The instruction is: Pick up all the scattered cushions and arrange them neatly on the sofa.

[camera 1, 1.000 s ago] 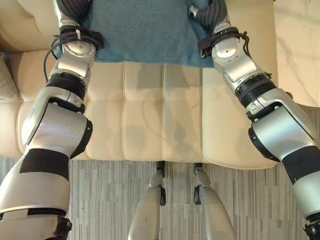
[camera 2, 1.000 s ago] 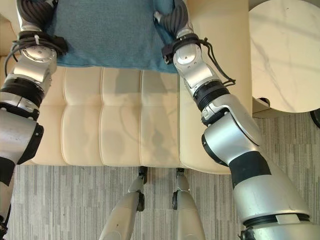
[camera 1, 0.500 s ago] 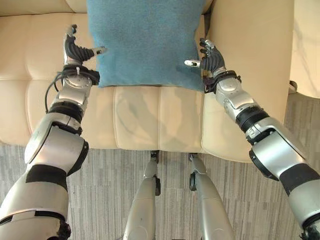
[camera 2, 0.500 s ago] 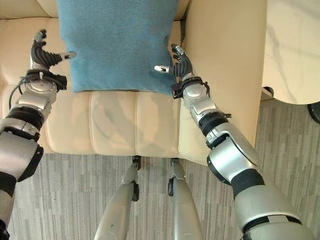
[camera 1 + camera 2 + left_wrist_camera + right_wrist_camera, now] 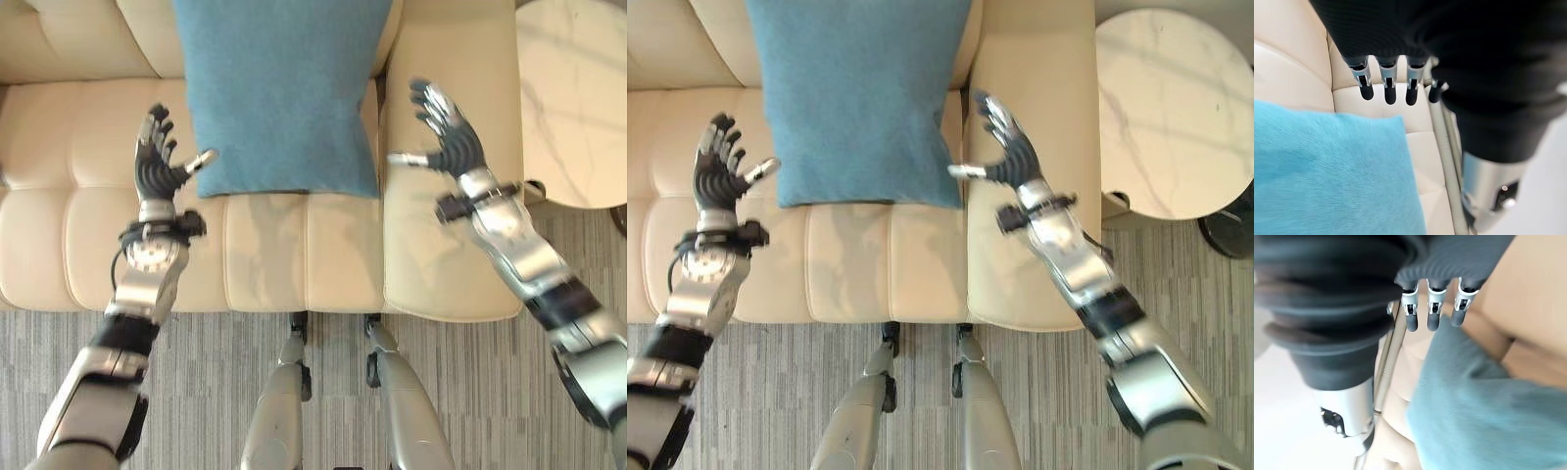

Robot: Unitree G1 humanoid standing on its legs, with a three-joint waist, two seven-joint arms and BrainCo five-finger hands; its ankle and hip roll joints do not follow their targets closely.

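Observation:
A blue cushion [image 5: 279,93] stands upright against the backrest of the cream sofa [image 5: 69,225], its lower edge on the seat. My left hand [image 5: 159,166] is open to the left of the cushion, fingers straight, holding nothing. Over the sofa's right armrest, my right hand [image 5: 446,142] is open too, clear of the cushion's right edge. The left wrist view has the cushion [image 5: 1327,176] beyond the straight fingers [image 5: 1388,88]. Past my right hand's fingers [image 5: 1432,316] in the right wrist view lies the same cushion [image 5: 1484,416].
A round white marble side table [image 5: 1176,108] stands to the right of the sofa's armrest [image 5: 451,245]. Grey striped carpet [image 5: 206,392] covers the floor in front of the sofa.
Both hands have pulled back from the cushion's sides and spread apart, fingers straight. The cushion stays leaning on the backrest. The camera view has shifted as well.

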